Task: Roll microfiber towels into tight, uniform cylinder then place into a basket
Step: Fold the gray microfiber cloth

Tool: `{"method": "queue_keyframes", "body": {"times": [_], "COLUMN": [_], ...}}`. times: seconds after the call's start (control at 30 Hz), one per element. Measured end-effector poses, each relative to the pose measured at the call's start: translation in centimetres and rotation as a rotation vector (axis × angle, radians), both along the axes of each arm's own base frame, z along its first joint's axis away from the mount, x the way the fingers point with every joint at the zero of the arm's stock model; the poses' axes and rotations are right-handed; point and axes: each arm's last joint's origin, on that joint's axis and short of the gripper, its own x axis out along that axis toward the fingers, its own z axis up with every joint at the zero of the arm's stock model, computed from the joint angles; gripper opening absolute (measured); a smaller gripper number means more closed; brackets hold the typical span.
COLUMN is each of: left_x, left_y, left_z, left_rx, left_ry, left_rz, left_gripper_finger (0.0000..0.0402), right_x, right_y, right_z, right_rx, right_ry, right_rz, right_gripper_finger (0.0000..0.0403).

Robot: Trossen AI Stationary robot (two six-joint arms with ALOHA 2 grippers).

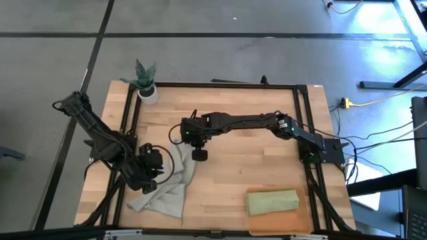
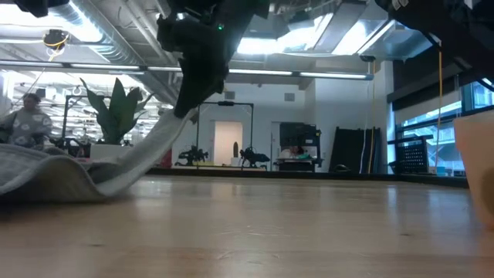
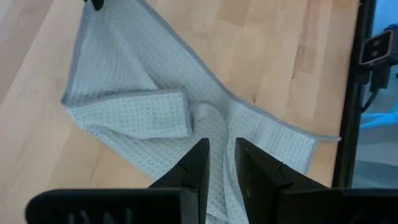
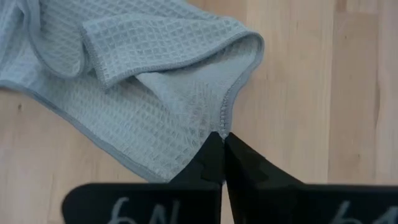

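The light grey towel (image 1: 167, 192) lies crumpled at the table's near left, and one strip of it rises to my right gripper (image 1: 199, 155), which is shut on it above the table. My left gripper (image 1: 152, 168) stands over the towel's left part with its fingers nearly together and no cloth between them (image 3: 221, 152). The sage green towel (image 1: 272, 202) lies rolled in the orange-brown basket (image 1: 280, 225) at the near right. My left gripper comes slanting down from the table's left over the grey towel (image 3: 219, 124), which lies below its two fingers. The cloth below them rests on the table. My right gripper pinches the grey towel's stitched hem (image 4: 222, 124) between its fingertips, slanting down from above. The cloth is a gathered edge, and it hangs from the fingers in a drawn strip (image 2: 154, 147). The rest of the towel lies on the table.
A small white plant pot (image 1: 147, 92) stands at the far left corner. Black frame rails (image 1: 303, 127) run along the table's edges. Bare wood (image 1: 253, 160) lies between the grey towel and the basket.
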Motion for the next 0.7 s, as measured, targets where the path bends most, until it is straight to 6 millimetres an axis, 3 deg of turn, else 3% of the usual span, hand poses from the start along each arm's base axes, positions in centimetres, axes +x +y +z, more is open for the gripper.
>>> {"method": "queue_keyframes", "body": {"times": [0.4,0.7], "left_x": [0.7,0.8], "left_y": [1.1,1.1], "left_z": [-0.6,-6.1], "left_rx": [0.042,0.107], "left_ry": [0.038,0.008], "left_rz": [0.001,-0.081], "left_gripper_finger": [0.0117,0.0116], "right_x": [0.0,-0.7], "right_y": [-0.4,-1.2], "right_z": [0.0,1.6], "right_rx": [0.037,0.041], "right_ry": [0.005,-0.005], "right_rz": [-0.022,-0.045], "right_gripper_finger": [0.0008,0.0007]}}
